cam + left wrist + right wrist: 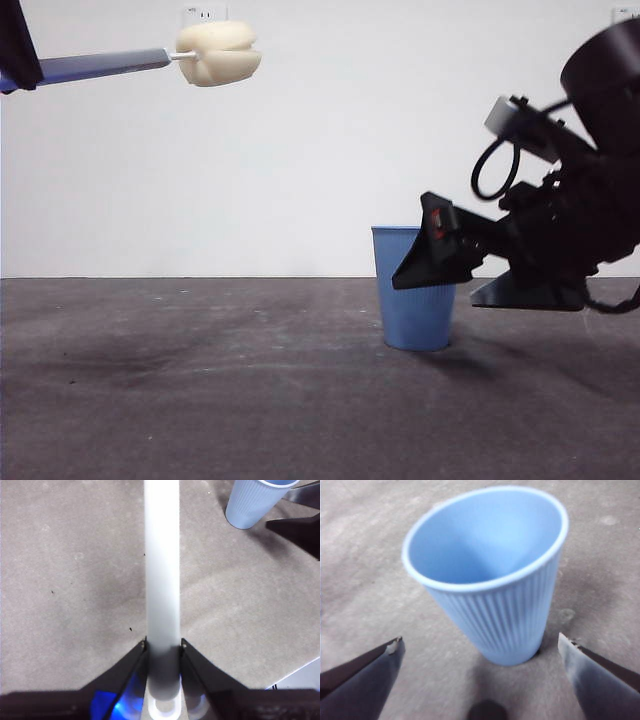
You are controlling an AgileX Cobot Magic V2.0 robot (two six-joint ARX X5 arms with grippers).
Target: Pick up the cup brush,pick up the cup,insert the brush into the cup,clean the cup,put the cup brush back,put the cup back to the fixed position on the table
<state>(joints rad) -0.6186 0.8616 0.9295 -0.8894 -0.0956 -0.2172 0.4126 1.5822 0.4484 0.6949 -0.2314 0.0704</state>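
Note:
The blue ribbed cup (pixel 414 290) stands upright on the table (pixel 200 400), right of centre. My right gripper (pixel 432 262) comes in from the right and is open beside the cup; in the right wrist view the cup (pixel 495 580) stands just ahead of the two spread jaws (pixel 480 652), untouched. My left gripper (pixel 162 647) is shut on the grey handle of the cup brush (pixel 161 565). In the front view the brush is held level, high at the upper left, its cream sponge head (pixel 218 54) pointing right. The cup also shows in the left wrist view (pixel 255 502).
A white wall stands behind the table. The table's dark scuffed surface stretches left of the cup. The right arm's dark body and cables (pixel 570 200) fill the right side. The left arm shows as a black tip (pixel 18 45) at the top left corner.

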